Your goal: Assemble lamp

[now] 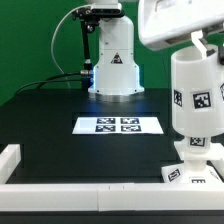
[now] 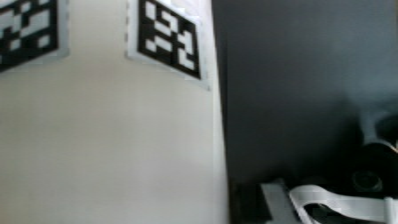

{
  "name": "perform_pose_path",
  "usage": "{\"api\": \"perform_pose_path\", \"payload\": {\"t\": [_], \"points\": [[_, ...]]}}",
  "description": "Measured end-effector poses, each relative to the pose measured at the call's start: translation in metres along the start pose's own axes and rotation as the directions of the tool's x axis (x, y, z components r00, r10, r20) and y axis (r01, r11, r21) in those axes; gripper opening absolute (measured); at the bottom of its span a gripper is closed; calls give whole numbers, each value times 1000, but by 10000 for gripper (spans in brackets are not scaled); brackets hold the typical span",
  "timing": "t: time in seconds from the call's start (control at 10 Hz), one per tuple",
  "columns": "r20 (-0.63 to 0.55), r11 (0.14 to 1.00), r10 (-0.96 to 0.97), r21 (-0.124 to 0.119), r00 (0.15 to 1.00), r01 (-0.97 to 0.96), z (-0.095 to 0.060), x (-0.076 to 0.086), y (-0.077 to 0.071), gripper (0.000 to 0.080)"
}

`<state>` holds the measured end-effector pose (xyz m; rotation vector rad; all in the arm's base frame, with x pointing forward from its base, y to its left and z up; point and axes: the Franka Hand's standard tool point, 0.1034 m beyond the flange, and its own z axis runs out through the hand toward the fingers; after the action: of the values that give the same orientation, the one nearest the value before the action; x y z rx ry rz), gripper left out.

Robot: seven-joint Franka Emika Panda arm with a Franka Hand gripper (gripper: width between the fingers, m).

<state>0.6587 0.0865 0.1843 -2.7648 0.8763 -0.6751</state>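
Observation:
The large tapered white shade point(image 1: 197, 90) with square tags hangs slightly tilted at the exterior view's right, held at its top by my gripper point(image 1: 196, 46). At its lower end the round bulb point(image 1: 196, 148) stands in the flared square base point(image 1: 190, 172) near the table's front edge. The shade's lower rim is down around the bulb. In the wrist view the shade's wall point(image 2: 107, 130) and two tags fill most of the picture. Only one finger point(image 2: 334, 200) shows beside it, and the other finger is hidden behind the shade.
The marker board point(image 1: 119, 125) lies flat in the middle of the black table. The arm's white base point(image 1: 113, 65) stands at the back. A white border rail point(image 1: 20, 158) runs along the exterior view's left and front edges.

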Motion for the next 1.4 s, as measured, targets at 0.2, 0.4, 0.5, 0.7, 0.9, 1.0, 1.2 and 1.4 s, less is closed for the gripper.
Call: {"api": "perform_pose_path", "payload": {"t": [0.2,0.4,0.5,0.7,0.9,1.0,1.2,1.4], "points": [[13,1000,-18,-21,1000,18,10,-7,10,48],[15,1000,-20,-23,1000,21,11,-7,11,125],[15,999,-21,-23,1000,21,11,-8,11,125],[15,999,-22,-24,1000,22,11,-8,11,261],[17,999,-35,-25,999,35,11,-7,12,596],[32,998,-60,-29,998,61,4,0,16,678],[84,996,-74,-38,994,77,-16,11,22,693],[66,992,-116,-37,991,119,-20,24,36,699]]}}
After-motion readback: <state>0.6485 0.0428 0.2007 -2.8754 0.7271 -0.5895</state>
